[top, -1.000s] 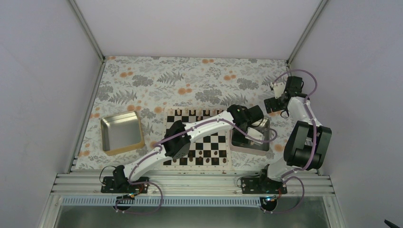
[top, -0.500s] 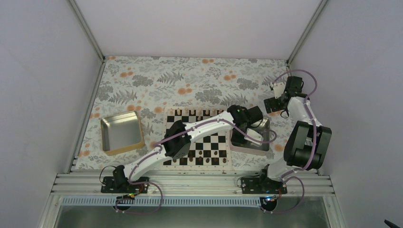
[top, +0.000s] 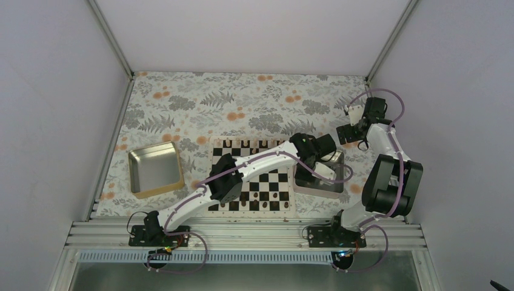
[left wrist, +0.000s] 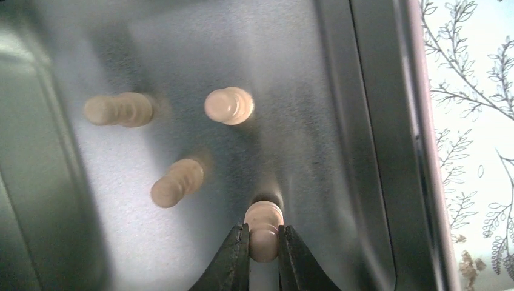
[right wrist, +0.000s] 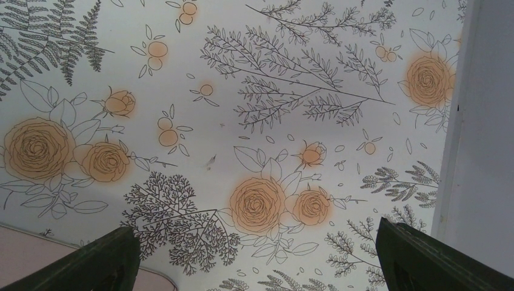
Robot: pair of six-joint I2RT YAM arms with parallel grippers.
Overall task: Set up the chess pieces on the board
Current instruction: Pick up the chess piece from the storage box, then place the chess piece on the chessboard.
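**Top view.** Left arm (top: 260, 159) stretches over the board (top: 274, 185) into the right tray (top: 334, 189). Right arm (top: 388, 176) is folded at the far right, well apart from the board. Men stand along the far and near ranks, too small to sort by colour. A second tray (top: 156, 170) lies left of the board.

**Left wrist.** Left gripper (left wrist: 263, 231) is clamped on an upright pale piece (left wrist: 263, 213) on the tray floor. Three more pieces (left wrist: 177, 182) stand loose nearby.

**Right wrist.** Right gripper (right wrist: 254, 239) is spread wide over the cloth (right wrist: 273, 91), holding nothing.

**Step.** A pick from the tray, with the grip made. Next likely a straight lift clear of the tray wall, then a carry to a free square, set down upright.

**Change.** Both arms sit as they did a second ago; the closing of the left jaws does not show from above.
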